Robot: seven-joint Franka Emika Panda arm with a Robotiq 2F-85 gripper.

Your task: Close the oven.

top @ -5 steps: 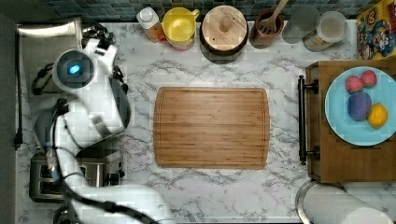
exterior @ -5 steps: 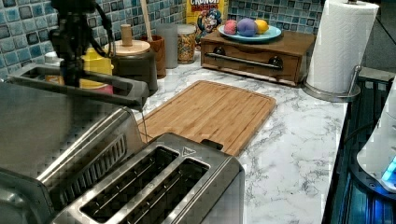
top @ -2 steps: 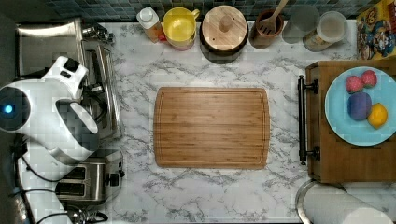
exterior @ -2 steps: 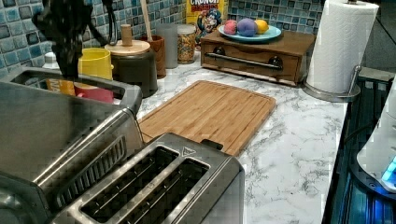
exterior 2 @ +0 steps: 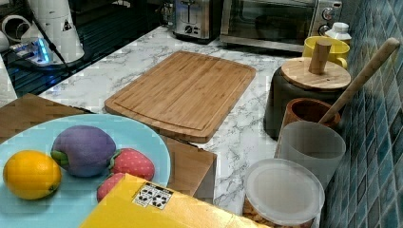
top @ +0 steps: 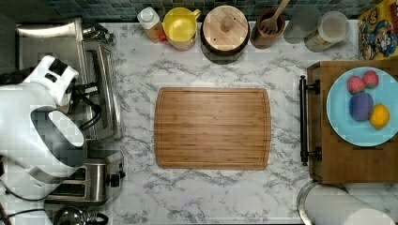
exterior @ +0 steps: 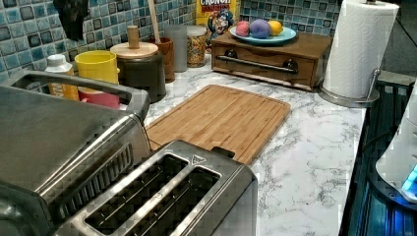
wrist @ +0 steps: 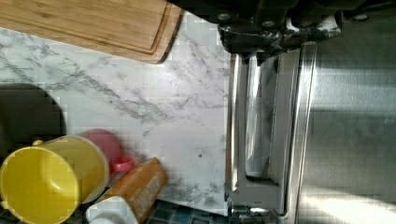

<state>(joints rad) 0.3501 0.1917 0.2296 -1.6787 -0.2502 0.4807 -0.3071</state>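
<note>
Black against the blue tiles, the gripper (exterior: 71, 17) hangs high above the oven (exterior: 59, 132), touching nothing. In the wrist view it (wrist: 280, 30) is over the front edge of the oven top, and it is closed.

Below it the door (wrist: 259, 130) stands upright with its handle (wrist: 235, 140) at the top front edge. In the right view the oven (exterior 2: 271, 19) looks shut, at the far end of the counter. I am not sure the door is fully seated; a thin gap may remain along its upper edge.

In my judgement this is the first risk. A door that is only leaned to may fall open again, and the task would be undone.

A second push has its own danger. If the gripper comes down too straight, it may strike the handle or the steel top instead of pressing the door.

Further out, a bottle (wrist: 135, 191) and a yellow mug (wrist: 42, 182) stand just beside the oven. A wide sideways swing could knock them over. The toaster (top: 89, 183) is close under the arm (top: 42, 136), so a low retreat could bump it.
</note>
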